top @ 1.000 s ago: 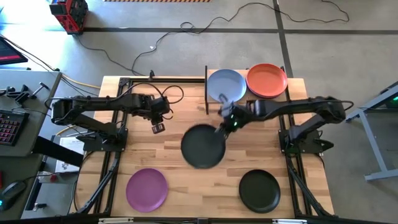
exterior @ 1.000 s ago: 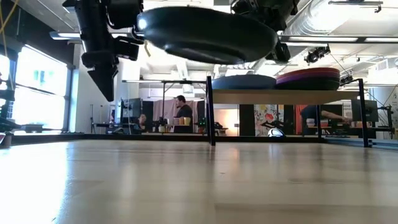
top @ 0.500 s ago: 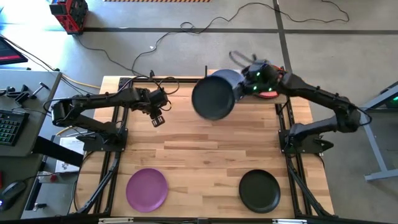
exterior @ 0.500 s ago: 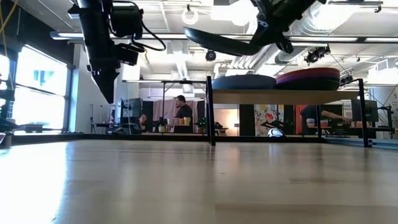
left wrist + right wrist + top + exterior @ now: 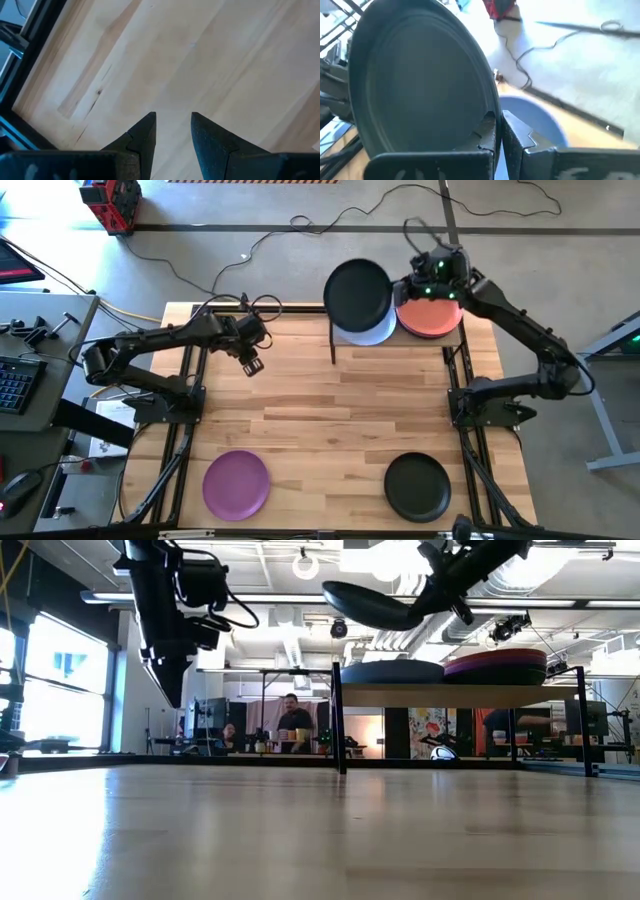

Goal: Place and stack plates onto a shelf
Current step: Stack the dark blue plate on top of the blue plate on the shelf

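Starting at the near table edge in the high view, we log a purple plate [image 5: 236,484] lying flat at the left and a black plate [image 5: 417,486] lying flat at the right, well apart from each other and from both arms; bare planks of the table [image 5: 330,400] fill the middle; farther back on the left side, the left gripper [image 5: 251,365] hangs above the wood with nothing in it, and its wrist view shows the two fingers [image 5: 142,135] parted with only table between them; the low view puts that arm high over the surface, pointing down.

Farther still, at the back edge, the shelf [image 5: 460,693] stands on thin dark posts; on it we see a pale blue plate [image 5: 372,332] on the left half and an orange plate [image 5: 432,317] on the right half; in the low view something purple sits in the right-hand stack under the top, count unclear; the right gripper [image 5: 402,286] is above the shelf, jaws pressed together on the rim of a dark plate [image 5: 358,292]; its wrist view shows the fingers [image 5: 490,131] pinching that rim, blue plate beyond; the held plate is tilted, in the air above the blue one, not touching it in the low view [image 5: 368,604]; beyond the table, a person [image 5: 291,720] shows in the room.
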You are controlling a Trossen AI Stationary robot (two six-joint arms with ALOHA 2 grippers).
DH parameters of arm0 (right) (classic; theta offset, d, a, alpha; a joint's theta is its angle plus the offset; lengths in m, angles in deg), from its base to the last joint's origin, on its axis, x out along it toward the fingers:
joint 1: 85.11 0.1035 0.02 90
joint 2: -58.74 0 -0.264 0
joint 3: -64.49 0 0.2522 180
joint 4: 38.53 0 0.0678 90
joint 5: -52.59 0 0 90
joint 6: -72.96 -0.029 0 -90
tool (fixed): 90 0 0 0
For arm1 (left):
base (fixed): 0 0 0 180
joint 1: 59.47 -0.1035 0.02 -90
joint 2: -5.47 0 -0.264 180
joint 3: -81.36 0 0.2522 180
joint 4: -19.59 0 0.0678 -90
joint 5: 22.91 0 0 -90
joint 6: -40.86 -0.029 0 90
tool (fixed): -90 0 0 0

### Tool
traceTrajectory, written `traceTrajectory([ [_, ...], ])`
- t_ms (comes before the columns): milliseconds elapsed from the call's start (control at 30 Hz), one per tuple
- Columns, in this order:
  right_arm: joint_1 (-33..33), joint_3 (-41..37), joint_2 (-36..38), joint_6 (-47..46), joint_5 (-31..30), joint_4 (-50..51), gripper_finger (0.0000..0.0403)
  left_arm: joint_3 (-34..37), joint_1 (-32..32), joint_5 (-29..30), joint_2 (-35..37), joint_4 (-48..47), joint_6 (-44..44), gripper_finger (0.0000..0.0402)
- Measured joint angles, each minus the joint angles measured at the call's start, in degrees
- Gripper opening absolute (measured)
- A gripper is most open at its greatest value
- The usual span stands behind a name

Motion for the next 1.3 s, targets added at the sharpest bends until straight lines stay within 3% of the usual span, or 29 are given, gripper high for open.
traceTrajectory([
  [400, -8.0, 19.3, -11.9, 13.8, 7.5, 16.5, 0.0000, 0.0, -3.3, 0.0, 0.0, 0.2, 0.0, 0.0113],
  [733, -9.8, 35.3, -24.9, 22.9, 7.7, 38.9, 0.0000, 0.0, -3.7, 0.0, 0.0, 0.2, 0.9, 0.0113],
  [1300, -9.3, 36.5, -32.2, 23.3, 7.6, 45.5, 0.0000, 0.0, -3.7, 0.0, 0.0, 0.2, 1.6, 0.0113],
])
